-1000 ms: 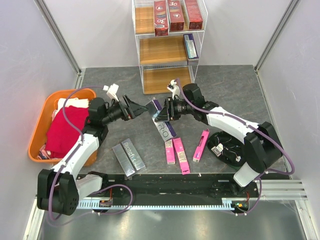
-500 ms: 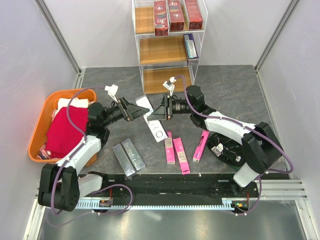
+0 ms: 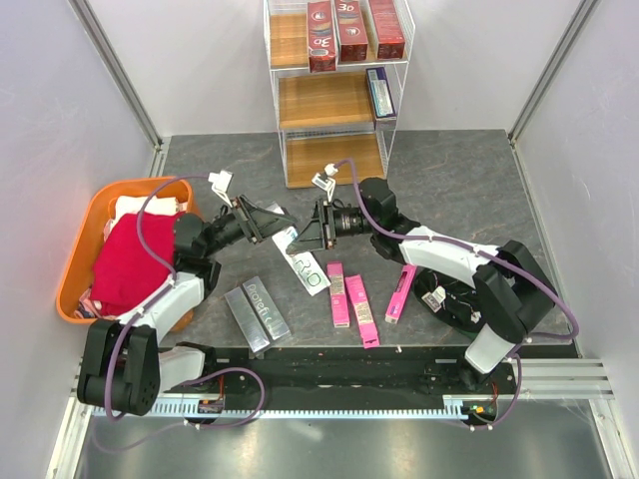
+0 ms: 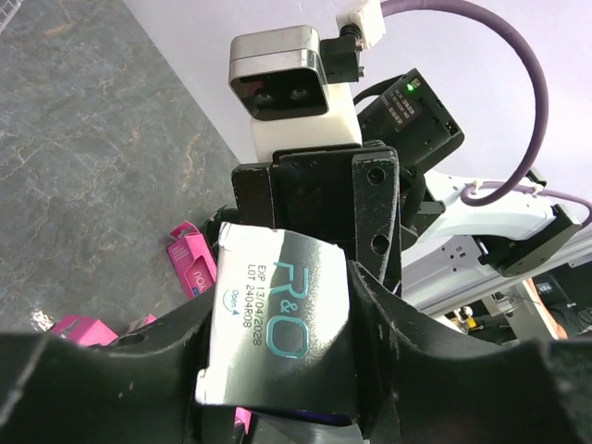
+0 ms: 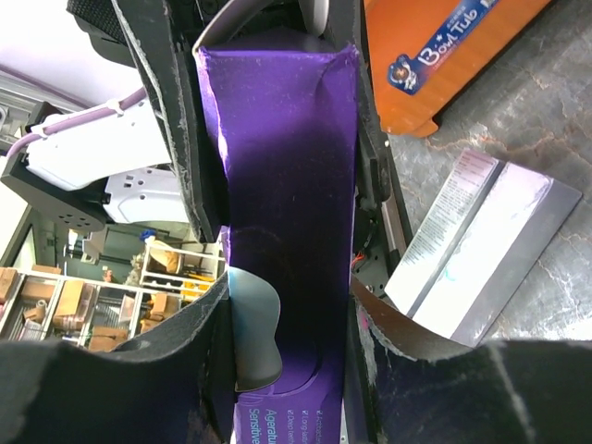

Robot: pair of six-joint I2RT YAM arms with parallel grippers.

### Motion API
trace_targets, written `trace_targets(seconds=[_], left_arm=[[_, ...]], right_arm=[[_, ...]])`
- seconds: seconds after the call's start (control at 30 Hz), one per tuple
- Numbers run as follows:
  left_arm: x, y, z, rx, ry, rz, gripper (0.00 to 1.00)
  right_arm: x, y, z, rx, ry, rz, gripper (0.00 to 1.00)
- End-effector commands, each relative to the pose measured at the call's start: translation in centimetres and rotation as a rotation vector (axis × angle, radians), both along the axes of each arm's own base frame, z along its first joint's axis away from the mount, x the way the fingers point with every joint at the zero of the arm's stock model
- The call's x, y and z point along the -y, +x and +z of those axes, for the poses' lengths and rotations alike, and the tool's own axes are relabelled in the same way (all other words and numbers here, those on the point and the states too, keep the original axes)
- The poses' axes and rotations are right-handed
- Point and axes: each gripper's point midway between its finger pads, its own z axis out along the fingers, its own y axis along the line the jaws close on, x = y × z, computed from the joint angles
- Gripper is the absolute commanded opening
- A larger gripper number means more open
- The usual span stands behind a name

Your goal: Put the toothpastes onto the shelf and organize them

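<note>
Left pincer (image 3: 284,227) and right pincer (image 3: 304,239) both pinch 1 purple box (image 3: 308,267), 3 pink boxes (image 3: 361,307) nearby.

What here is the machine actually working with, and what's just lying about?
For the job:
shelf
red boxes on its top tier
purple box on the middle tier
R&O box, currently held
three pink boxes
two silver-grey boxes

Just lying about:
orange tub
red cloth inside it
</note>
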Motion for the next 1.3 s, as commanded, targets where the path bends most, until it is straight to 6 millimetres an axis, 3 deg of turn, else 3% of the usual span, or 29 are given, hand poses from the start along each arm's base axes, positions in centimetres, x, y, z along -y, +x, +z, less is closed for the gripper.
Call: trace_targets(seconds=[0.0,0.2,0.37,0.47,0.97,1.17,1.27], left_arm=[[-0.4,-0.3,0.8,0.02,-0.039,0.03,0.36],[-1.1,0.1,1.3,0.016,-0.052,0.093,0.27],[-1.6,0.6,2.4,0.02,-0.075,0.118,0.18],[-1.8,0.7,3.2,0.027,-0.097,0.128,0.15],[-5.2,1.1,5.4,0.008,-0.286,0.251,0.09],[-5.5,1.0,5.7,0.012,-0.294,0.255,0.09],[-5.7,1.0,5.7,0.013,-0.309,0.263,0.09]], right_arm=[[0.0,0.4,1.5,0.074,0.024,-0.046,0.48],[0.4,1.8,1.7,0.099,-0.021,-0.16,0.76],[1.2,2.2,2.9,0.138,-0.028,-0.231,0.91],[1.6,2.2,2.7,0.145,-0.043,-0.256,0.96],[3.8,0.5,1.5,0.136,-0.084,-0.286,0.96],[4.2,-0.2,1.4,0.122,-0.08,-0.268,0.86],[4.3,-0.8,1.5,0.111,-0.064,-0.245,0.73]])
